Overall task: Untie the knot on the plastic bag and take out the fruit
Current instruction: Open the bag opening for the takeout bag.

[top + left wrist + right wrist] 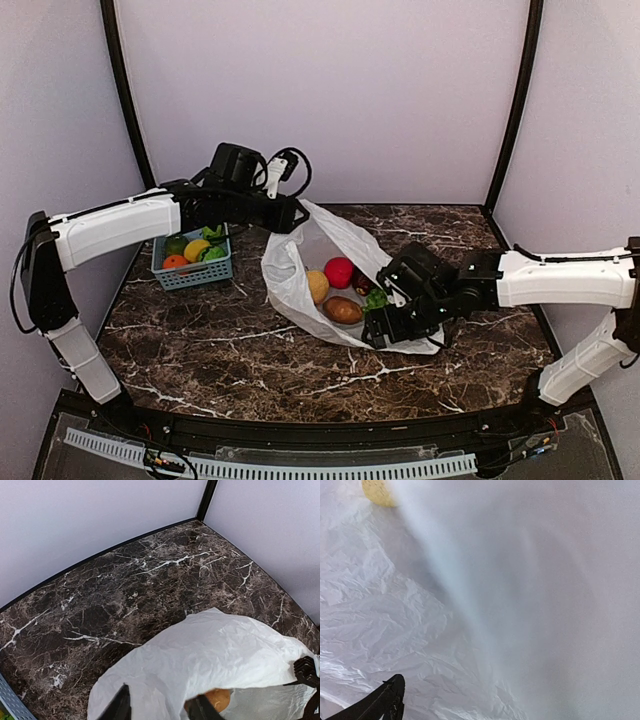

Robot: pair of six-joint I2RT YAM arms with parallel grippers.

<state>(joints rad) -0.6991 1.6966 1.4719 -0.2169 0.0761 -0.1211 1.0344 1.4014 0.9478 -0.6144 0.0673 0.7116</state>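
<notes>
Left end effector point(160, 707): fingers partly apart astride the raised rim of the plastic bag point(290, 275); whether it grips I cannot tell. Right end effector point(384, 318): spread wide at the bag mouth. Fruit point(339, 271) lies inside, on the counter point(200, 340).

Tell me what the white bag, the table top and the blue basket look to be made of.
Plastic bag: thin white plastic film, by its fine crinkles and limp folds, with a soft sheen.
Table top: dark brown with white veins and faintly glossy. It may be marble or a marble-look laminate; the look leaves it open.
Basket: blue open lattice walls, probably moulded plastic with a matte finish.
</notes>
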